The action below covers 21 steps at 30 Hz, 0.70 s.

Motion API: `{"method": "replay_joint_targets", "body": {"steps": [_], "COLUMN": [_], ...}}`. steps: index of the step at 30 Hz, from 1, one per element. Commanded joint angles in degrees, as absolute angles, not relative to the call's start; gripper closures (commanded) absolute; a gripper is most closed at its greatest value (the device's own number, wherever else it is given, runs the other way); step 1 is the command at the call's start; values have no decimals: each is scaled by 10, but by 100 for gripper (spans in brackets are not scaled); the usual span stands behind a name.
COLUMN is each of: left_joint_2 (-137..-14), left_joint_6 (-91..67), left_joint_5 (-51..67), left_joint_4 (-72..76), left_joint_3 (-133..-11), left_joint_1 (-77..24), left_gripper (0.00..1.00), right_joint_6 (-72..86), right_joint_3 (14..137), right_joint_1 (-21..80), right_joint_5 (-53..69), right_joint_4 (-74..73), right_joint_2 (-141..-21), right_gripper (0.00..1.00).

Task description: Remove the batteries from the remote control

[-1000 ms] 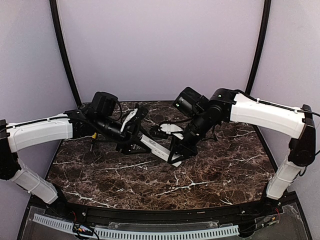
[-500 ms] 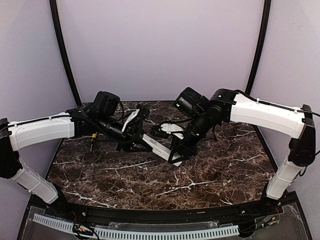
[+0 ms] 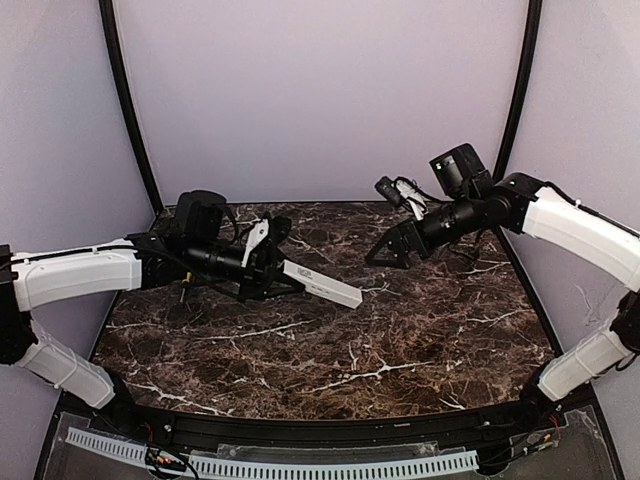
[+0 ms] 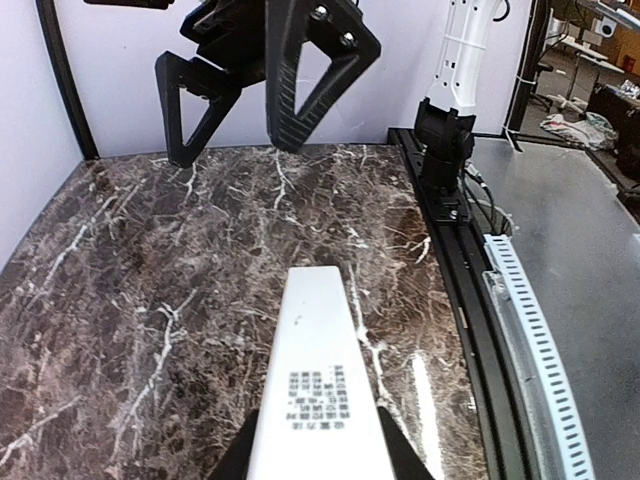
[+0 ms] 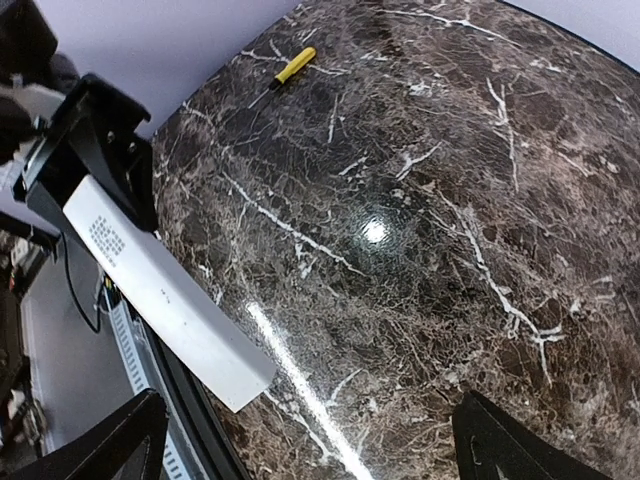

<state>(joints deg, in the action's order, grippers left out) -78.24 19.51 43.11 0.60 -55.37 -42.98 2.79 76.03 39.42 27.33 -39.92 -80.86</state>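
The remote control [image 3: 322, 286] is a slim white bar, and my left gripper [image 3: 272, 276] is shut on its left end. It sticks out to the right, held off the marble. In the left wrist view the remote control [image 4: 316, 390] runs away from the camera with its small dark label facing up, and a black finger [image 4: 234, 462] presses each side. My right gripper [image 3: 390, 248] hangs open at the back right, well apart from the remote control [image 5: 165, 300]. Its fingertips [image 5: 112, 446] are spread wide with nothing between them. The batteries are hidden.
A yellow stick [image 5: 294, 65] lies on the marble near the back left edge, behind the left arm; it also shows as a yellow stick [image 3: 186, 288] from above. A thin white strip [image 3: 258, 238] shows just behind the left gripper. The black rail [image 4: 470, 260] borders the table's near edge.
My right gripper has let go of the remote's right end, opened wide and pulled up and back to the right. The left gripper has closed on the remote.
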Motion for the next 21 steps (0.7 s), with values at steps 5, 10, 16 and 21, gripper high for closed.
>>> {"method": "replay_joint_targets", "body": {"steps": [5, 10, 16, 21], "left_joint_2": [-786, -810, -822, -821], "left_joint_6": [193, 162, 131, 115], "left_joint_5": [364, 388, 424, 450], "left_joint_4": [198, 261, 334, 373], "left_joint_3": [-513, -511, -496, -488], "left_joint_1": [-429, -429, -430, -430], "left_gripper": [100, 100, 100, 100], "right_joint_6": [294, 375, 449, 493], "right_joint_3": [660, 615, 571, 548], "right_joint_1": [330, 329, 330, 331], "right_joint_5": [400, 459, 504, 522], "right_joint_4": [-250, -153, -33, 42], "right_joint_2": [-772, -757, -751, -755], "right_gripper": [1, 1, 1, 8]}}
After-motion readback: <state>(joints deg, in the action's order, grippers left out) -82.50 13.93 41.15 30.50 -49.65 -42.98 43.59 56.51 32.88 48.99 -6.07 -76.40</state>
